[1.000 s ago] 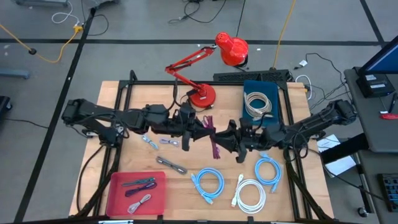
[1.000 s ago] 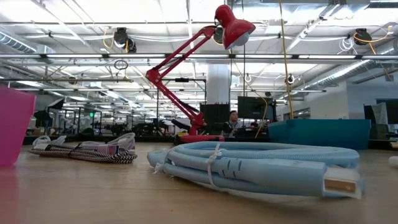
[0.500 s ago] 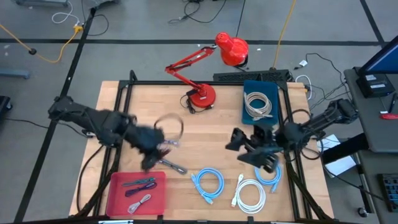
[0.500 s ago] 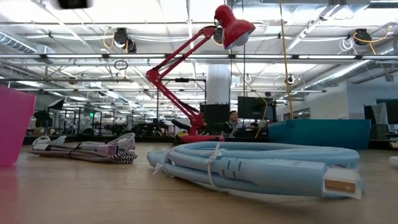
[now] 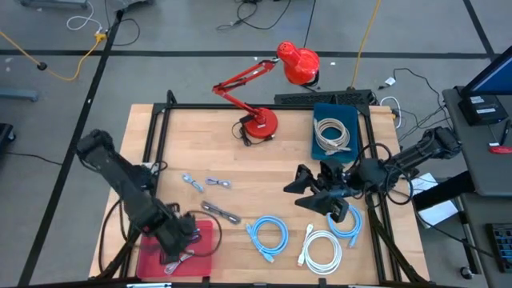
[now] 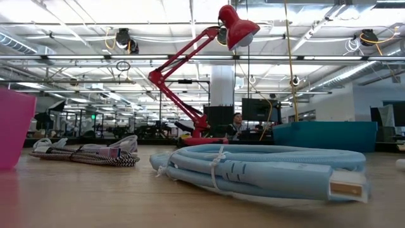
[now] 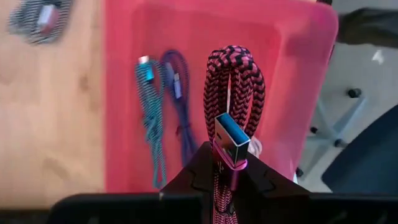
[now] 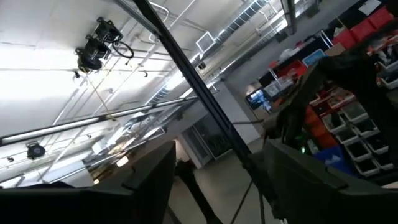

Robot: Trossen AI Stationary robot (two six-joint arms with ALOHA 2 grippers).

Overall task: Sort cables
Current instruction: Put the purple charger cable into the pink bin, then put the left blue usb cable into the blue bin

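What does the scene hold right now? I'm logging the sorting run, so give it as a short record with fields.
left pincer: shut on maroon cable, above the red tray
red tray contents: teal cable, purple cable, light grey cable
right pincer: open, holding nothing, over the table near the blue bin
blue bin contents: beige cable
loose on table: two light-blue coils, white coil, short grey bundles

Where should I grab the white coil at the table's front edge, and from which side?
Judging by its pose, grip the white coiled cable on its outer ring, straight from above: it lies flat and round on the table. Pick the arc away from the neighbouring light-blue coil. The right pincer hovers nearest.
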